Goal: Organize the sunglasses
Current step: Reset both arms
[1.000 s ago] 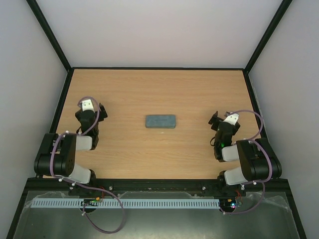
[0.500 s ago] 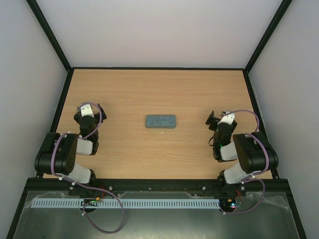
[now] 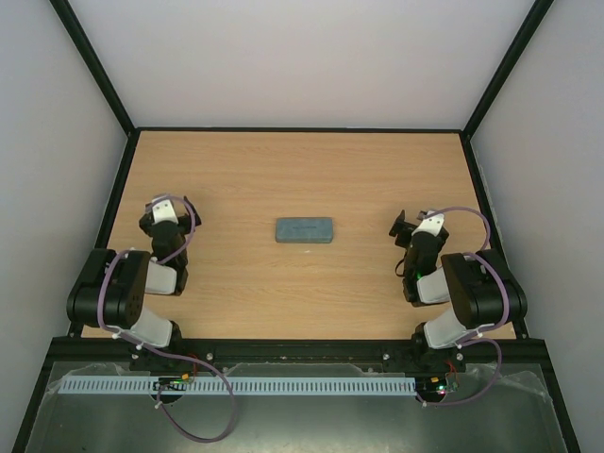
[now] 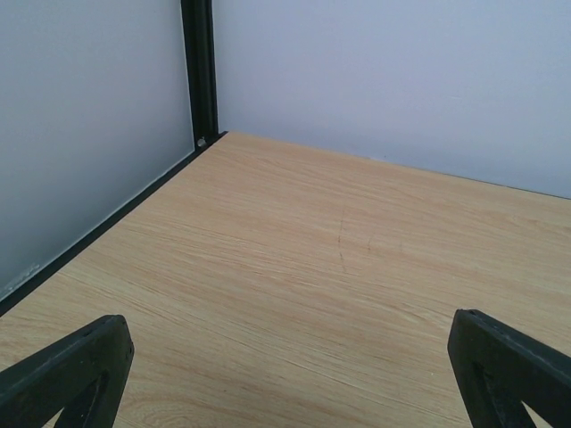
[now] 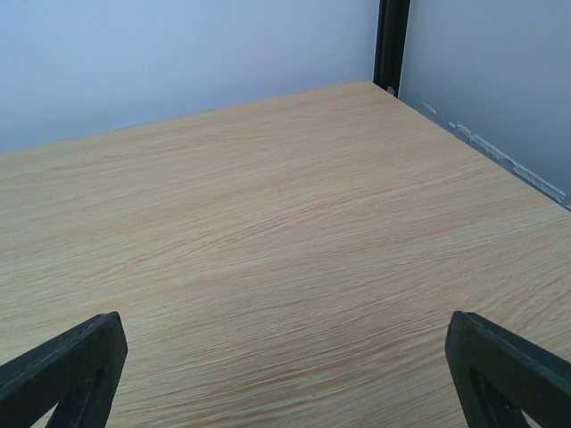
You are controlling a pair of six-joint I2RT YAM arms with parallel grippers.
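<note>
Closed blue-grey oblong case at centre of light wooden tabletop. No thin pink-framed sunglasses in any view; probably shut inside case. From case, left claw at 9 o'clock, right claw at 3 o'clock, well apart. Both spread wide, holding nothing. Task looks done.

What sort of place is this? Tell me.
Probably a lab robot test cell: a left arm and right arm bolted at a wooden table, white walls in black framing, one blue-grey case.
</note>
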